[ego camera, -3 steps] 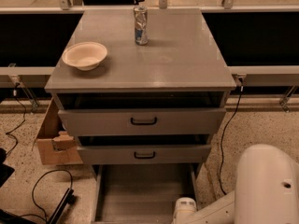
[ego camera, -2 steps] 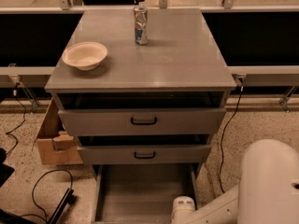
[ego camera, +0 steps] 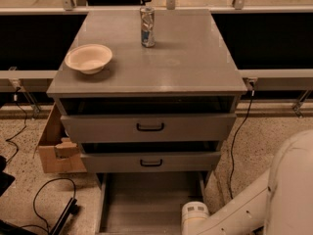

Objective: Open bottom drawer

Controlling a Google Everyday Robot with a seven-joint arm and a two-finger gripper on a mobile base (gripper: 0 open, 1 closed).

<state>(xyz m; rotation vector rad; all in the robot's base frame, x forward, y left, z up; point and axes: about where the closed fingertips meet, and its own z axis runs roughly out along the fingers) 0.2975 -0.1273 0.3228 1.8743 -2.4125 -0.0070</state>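
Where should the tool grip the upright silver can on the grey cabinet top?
Likely around the middle of the silver can, level, from the front of the grey cabinet: it is an upright narrow cylinder, the shallow beige bowl well apart on its left. The tool is out of view; only the white robot arm shows, low right.

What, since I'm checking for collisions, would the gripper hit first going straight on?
Unclear: the gripper is below the frame. The wrist joint sits at the open bottom drawer, so likely its tray.
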